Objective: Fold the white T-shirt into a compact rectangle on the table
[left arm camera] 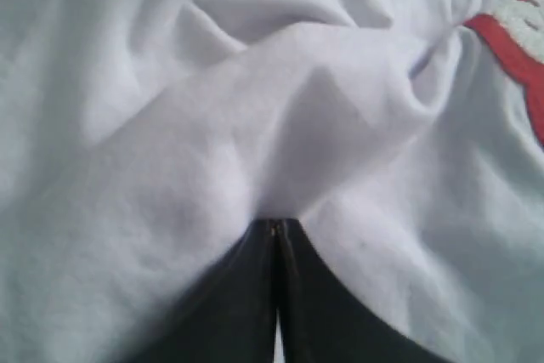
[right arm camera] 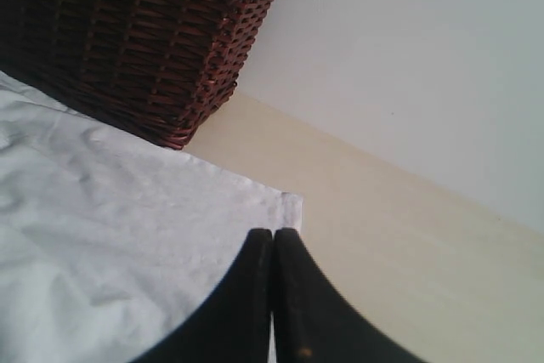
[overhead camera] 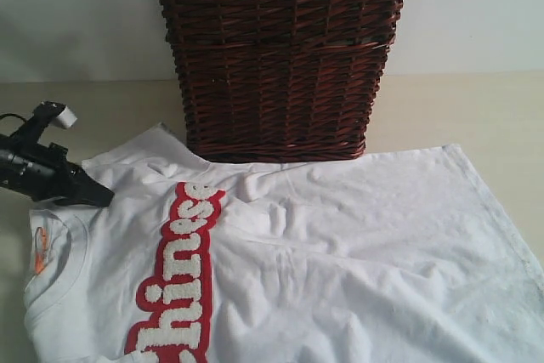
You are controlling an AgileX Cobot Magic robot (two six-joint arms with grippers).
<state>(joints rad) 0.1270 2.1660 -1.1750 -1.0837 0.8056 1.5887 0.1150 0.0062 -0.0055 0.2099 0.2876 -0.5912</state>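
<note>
1. The white T-shirt [overhead camera: 340,252] is spread face up on the bench [overhead camera: 476,108], in front of the wicker basket [overhead camera: 280,57]. Its long axis runs across the exterior view, from the neck [overhead camera: 51,252] on the left to the hem on the right.
2. The left gripper [overhead camera: 100,195] is set on the shoulder beside the neck. Its jaws are pressed together, and cloth is gathered at their tips, so a pinched fold is judged likely.
3. The right gripper [right arm camera: 273,234] is seen only from its own wrist. Its jaws are together with nothing visible between them, and the hem corner [right arm camera: 291,203] lies just ahead of the tips.
4. Each end of the shirt is thus nearer one arm.
5. Counted: one shirt, one basket, two grippers.
</note>
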